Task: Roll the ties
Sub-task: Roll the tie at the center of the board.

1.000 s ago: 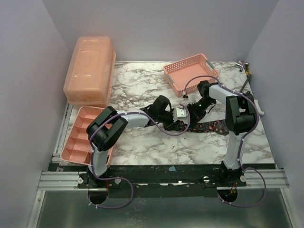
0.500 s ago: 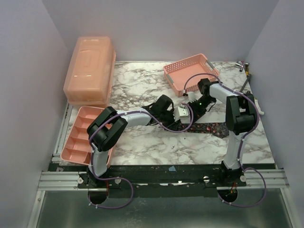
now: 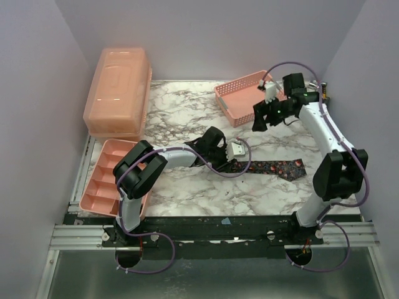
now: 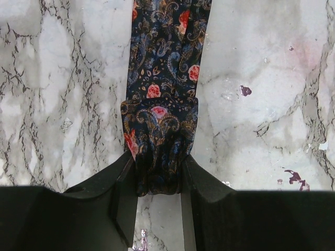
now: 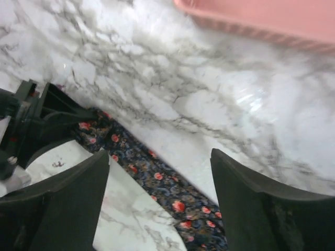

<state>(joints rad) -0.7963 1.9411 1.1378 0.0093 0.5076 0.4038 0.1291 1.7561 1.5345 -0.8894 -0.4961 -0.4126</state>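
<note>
One of the ties, dark with red flowers, lies as a flat strip across the marble, its wide end to the right. Its left end is folded into a small bunch, and my left gripper is shut on that bunch, low on the table. My right gripper hangs open and empty above the table, beside the pink basket. In the right wrist view the tie runs diagonally below the open fingers, not touching them.
A pink mesh basket sits at the back right. A lidded pink box stands at the back left, with a pink compartment tray in front of it. Small tools lie at the far right corner.
My right gripper opened, let go of the tie, and rose back and right toward the basket. The tie now lies stretched out flat. The left gripper kept its hold.
</note>
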